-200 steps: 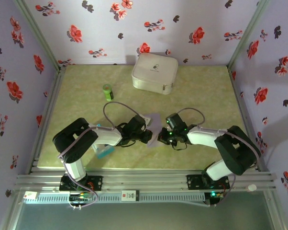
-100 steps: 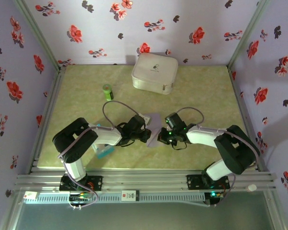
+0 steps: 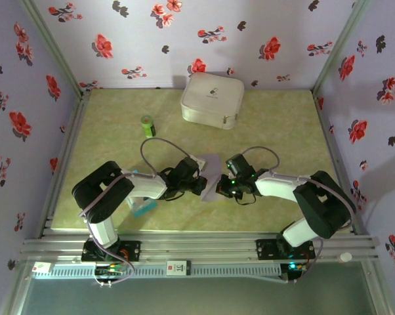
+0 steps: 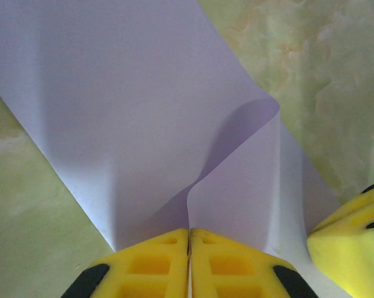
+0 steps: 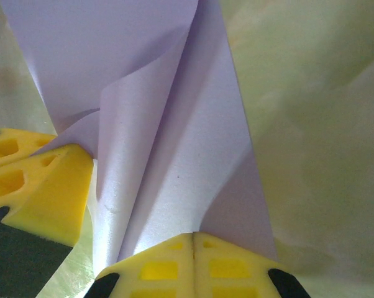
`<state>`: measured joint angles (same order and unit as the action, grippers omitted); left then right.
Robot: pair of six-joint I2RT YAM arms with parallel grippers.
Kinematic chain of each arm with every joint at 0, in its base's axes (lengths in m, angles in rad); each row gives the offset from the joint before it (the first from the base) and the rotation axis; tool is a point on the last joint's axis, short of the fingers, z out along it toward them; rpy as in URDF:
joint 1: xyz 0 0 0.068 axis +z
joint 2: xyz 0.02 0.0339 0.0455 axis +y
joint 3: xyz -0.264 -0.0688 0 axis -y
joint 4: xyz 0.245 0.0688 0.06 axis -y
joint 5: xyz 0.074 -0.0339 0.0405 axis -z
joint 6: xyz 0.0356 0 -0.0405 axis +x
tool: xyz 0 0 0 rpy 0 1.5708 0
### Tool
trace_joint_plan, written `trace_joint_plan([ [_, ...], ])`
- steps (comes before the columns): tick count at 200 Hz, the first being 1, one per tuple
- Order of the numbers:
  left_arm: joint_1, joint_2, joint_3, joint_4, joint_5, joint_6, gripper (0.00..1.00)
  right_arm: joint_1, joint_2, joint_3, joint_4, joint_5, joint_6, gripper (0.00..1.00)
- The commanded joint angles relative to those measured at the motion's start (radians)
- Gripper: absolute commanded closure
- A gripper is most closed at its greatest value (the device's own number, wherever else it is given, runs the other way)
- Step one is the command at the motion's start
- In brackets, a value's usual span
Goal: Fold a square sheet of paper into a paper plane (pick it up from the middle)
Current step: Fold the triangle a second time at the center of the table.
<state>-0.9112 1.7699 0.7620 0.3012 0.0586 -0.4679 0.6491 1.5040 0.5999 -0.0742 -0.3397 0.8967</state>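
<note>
You're seeing both arms meeting low over the middle of the surface [image 3: 283, 131], toward its near edge. The left end effector [image 4: 189, 248] is clenching, jaws flush together, and is pinching the square sheet of paper [image 4: 125, 112] at its near edge, right where a flap is curling up and over. The right end effector [image 5: 193, 248] is doing the same from the opposite side: jaws pressed flat together, gripping the lavender sheet at the bottom of a long fold. Each wrist view is also catching the other arm's yellow finger just beside its own, touching the paper. The sheet is sitting between the two end effectors, bowing and partly folded over itself, with its far part running out over the green-marbled surface; you can't tell from these views whether that part is lying flat or lifting. The white case [image 3: 212, 100] is sitting well apart at the back, the green bottle [image 3: 148, 126] is standing to its left, and the blue-and-white packet [image 3: 142, 207] is lying under the left arm.
</note>
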Motion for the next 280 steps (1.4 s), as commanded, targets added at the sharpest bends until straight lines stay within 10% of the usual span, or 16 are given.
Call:
trace_joint_plan([
  [1, 0.012, -0.015, 0.001, -0.013, -0.042, 0.007, 0.91, 0.007, 0.035, -0.005, -0.073, 0.060, -0.019, 1.00],
  [280, 0.022, 0.006, -0.022, 0.094, 0.033, 0.012, 0.89, 0.007, 0.038, -0.011, -0.068, 0.060, -0.015, 1.00],
])
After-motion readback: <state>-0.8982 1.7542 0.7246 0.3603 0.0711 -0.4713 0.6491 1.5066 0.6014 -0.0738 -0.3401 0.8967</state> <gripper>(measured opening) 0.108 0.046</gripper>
